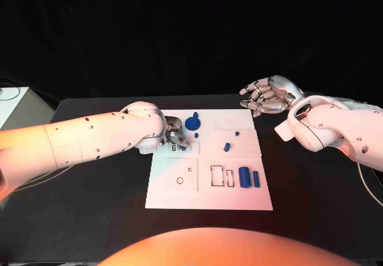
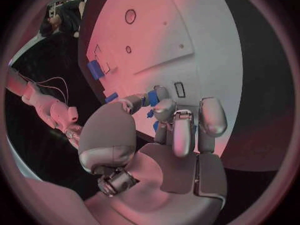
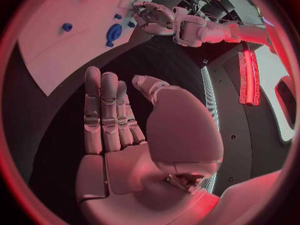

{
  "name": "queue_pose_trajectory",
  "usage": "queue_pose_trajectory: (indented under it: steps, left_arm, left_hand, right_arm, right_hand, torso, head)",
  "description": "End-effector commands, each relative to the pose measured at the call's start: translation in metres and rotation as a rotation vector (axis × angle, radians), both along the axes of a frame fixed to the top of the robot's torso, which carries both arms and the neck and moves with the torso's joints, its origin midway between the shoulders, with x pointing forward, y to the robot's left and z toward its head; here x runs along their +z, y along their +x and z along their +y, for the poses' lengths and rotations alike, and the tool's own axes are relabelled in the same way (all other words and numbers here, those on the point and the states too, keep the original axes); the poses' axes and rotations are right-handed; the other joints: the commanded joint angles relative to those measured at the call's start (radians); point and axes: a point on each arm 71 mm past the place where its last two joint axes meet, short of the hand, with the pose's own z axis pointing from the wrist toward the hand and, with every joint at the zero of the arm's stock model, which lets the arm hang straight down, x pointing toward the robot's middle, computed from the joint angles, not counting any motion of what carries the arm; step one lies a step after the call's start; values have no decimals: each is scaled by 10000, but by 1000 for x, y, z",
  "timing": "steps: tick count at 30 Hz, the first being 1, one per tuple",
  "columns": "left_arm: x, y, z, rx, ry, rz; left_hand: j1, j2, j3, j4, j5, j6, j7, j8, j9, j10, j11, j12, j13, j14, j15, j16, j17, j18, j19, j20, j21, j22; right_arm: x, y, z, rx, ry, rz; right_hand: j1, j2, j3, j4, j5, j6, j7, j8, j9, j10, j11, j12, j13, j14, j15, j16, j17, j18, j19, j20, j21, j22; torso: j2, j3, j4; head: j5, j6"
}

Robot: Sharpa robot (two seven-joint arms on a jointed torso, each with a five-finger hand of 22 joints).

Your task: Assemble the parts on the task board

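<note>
The left hand hovers over the task board at its far left edge, fingers pinching a small blue part. The right hand hangs spread and holding nothing over bare black worktop just beyond the board's far right corner. Other blue parts lie toward the board's right side.

Matt white task board, glossy blue plastic parts (smooth), matt black table
</note>
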Motion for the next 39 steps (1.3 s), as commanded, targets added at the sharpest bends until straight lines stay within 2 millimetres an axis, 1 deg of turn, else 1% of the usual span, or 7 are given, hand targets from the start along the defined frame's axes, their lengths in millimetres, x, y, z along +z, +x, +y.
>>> queue_pose_trajectory:
  steps: [1,5,6,14,26,32,39]
  left_arm:
    - [-16,-11,-2,-133,77,935]
    - [-17,-12,-2,-64,-38,1028]
    - [-17,-12,-2,-53,-55,1050]
    - [-17,-13,-2,-79,-52,1183]
    - [-18,-14,-1,-297,276,1217]
    - [-18,-15,-2,-413,428,1190]
    - [-18,-15,-1,-471,546,1123]
  left_hand:
    - [310,230,1489,-1367,19,-108,-32,92,13,-95,17,-71,-53,858,16,3,1935,-93,-34,62,-47,-12]
    - [322,261,1559,-1397,9,-118,-21,97,15,-115,25,-104,-105,852,23,-7,1914,-89,-48,56,-52,-26]
    - [334,292,1615,-1423,-1,-127,-13,102,16,-132,32,-130,-144,848,29,-15,1897,-87,-55,51,-52,-31]
    - [357,342,1701,-1478,-17,-128,-3,114,18,-121,40,-119,-124,858,38,2,1935,-87,-52,41,-42,-19]
    - [374,349,1759,-1552,-20,-113,-2,132,21,-77,40,-64,-39,868,42,20,1972,-101,-7,31,-2,55]
    - [377,349,1770,-1567,-19,-109,-2,135,22,-63,40,-44,-9,870,42,24,1980,-104,5,29,8,73]
    - [380,352,1791,-1592,-18,-101,-3,141,22,-50,40,-30,10,870,41,24,1978,-109,22,25,23,100]
  right_arm:
    - [0,0,1,134,-34,-12]
    - [-1,0,1,141,-36,6]
    - [-1,0,1,142,-37,9]
    - [-1,-1,1,151,-40,29]
    - [-1,-1,1,153,-35,26]
    - [-1,-1,1,154,-31,21]
    - [-1,-1,1,151,-30,22]
  right_hand:
    - [42,16,1,-45,39,-5,66,43,0,-103,0,-39,-10,-56,19,-31,12,105,-9,60,-33,-9]
    - [42,16,1,-45,39,-5,66,43,0,-103,0,-39,-10,-56,19,-31,12,105,-9,60,-33,-9]
    - [42,16,1,-45,39,-5,66,43,0,-103,0,-39,-10,-56,19,-31,12,105,-9,60,-33,-9]
    - [42,16,1,-45,39,-5,66,43,0,-103,0,-39,-10,-56,19,-31,12,105,-9,60,-33,-9]
    - [42,16,1,-45,39,-5,66,43,0,-103,0,-39,-10,-56,19,-31,12,105,-9,60,-33,-9]
    - [42,16,1,-45,39,-5,66,43,0,-103,0,-39,-10,-56,19,-31,12,105,-9,60,-33,-9]
    - [42,16,1,-45,39,-5,66,43,0,-103,0,-39,-10,-56,19,-31,12,105,-9,60,-33,-9]
  torso:
    - [4,5,-1]
    - [0,3,-5]
    - [0,8,-4]
    - [0,8,-1]
    - [-7,8,-1]
    - [-3,16,5]
    - [0,13,1]
  head:
    - [0,2]
    - [6,2]
    - [4,2]
    - [9,2]
    - [23,2]
    - [26,2]
    - [23,2]
